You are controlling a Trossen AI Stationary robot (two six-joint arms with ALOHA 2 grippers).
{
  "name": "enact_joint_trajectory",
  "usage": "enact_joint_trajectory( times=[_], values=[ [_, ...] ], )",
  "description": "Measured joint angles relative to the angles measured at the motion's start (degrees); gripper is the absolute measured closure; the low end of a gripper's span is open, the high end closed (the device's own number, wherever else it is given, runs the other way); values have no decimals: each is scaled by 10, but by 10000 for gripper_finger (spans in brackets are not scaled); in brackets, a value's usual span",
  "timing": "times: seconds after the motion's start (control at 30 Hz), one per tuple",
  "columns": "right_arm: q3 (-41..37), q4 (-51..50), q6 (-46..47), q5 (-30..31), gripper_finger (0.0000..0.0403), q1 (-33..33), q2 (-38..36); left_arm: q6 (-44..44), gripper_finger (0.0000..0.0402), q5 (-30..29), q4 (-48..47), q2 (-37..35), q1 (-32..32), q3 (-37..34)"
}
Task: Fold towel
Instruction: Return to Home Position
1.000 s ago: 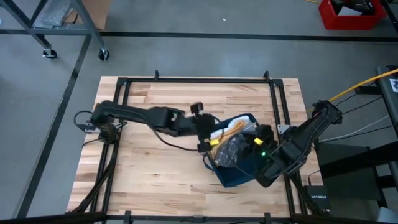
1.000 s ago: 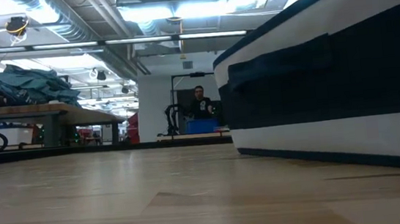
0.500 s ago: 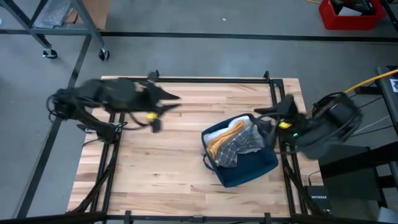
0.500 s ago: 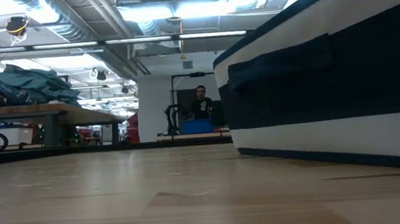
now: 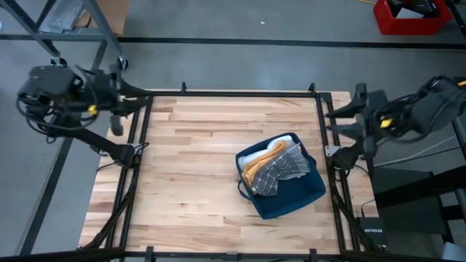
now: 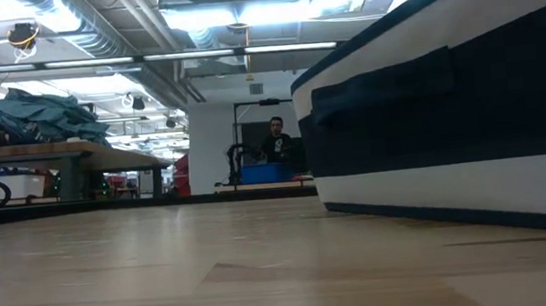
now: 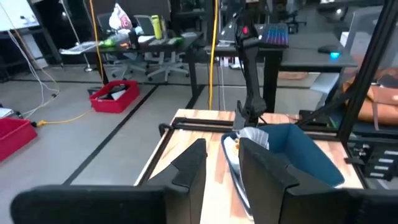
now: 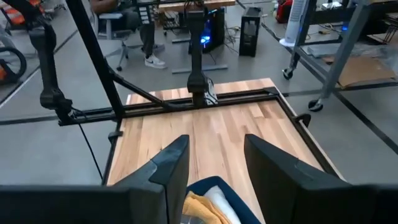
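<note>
Left gripper: hung by the table's left edge up near the far corner, fingers spread apart with nothing between them; you could see the gap in the left wrist view too.
Right gripper: same deal on the right edge, jaws apart and holding nothing.
Blue laundry organizer: sat on the wooden table, right of the middle and turned at an angle, well apart from both grippers.
Towels: the yellow towel and the gray towel lay inside the organizer, gray one partly over the yellow, with a bit of white cloth along the rim.
In the way: the black frame rails ran around the table, between each gripper and the organizer. In the low view the organizer's wall blocked off the whole right side.
Around: red bin on the floor past the far right corner; farther back, a person and a bench with a teal heap.
</note>
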Motion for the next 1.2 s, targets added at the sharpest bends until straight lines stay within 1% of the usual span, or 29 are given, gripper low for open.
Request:
enact_joint_trajectory(
  times=[0.07,0.13,0.2,0.27,0.37,0.53,0.6,0.7,0.83,0.9,1.07,1.13,1.2],
  values=[
    [-1,-18,5,0,244,0,-19,-15,314,0,-32,-16,0,0],
    [-1,-42,26,2,244,0,-36,-49,314,0,-76,-33,0,0],
    [-17,-64,52,18,244,0,-53,-94,314,0,-134,-52,0,-14],
    [-57,-60,62,33,244,0,-81,-143,314,0,-175,-73,0,-40],
    [-140,-60,79,46,244,0,-121,-181,314,-1,-187,-109,0,-108],
    [-336,-59,194,130,244,0,-202,-158,314,0,-119,-177,0,-270],
    [-424,-44,246,136,244,0,-243,-138,314,0,-80,-209,0,-341],
    [-558,28,285,134,244,0,-314,-133,314,0,-4,-259,0,-446],
    [-720,166,282,123,244,0,-412,-162,314,4,87,-331,0,-573],
    [-790,235,266,115,244,0,-458,-174,314,22,134,-368,0,-628],
    [-925,395,202,87,244,0,-560,-171,314,95,268,-455,0,-748],
    [-968,448,172,81,244,0,-594,-163,314,112,319,-487,0,-785],
    [-1006,486,151,73,244,0,-624,-159,314,117,346,-514,0,-820]
  ],
)
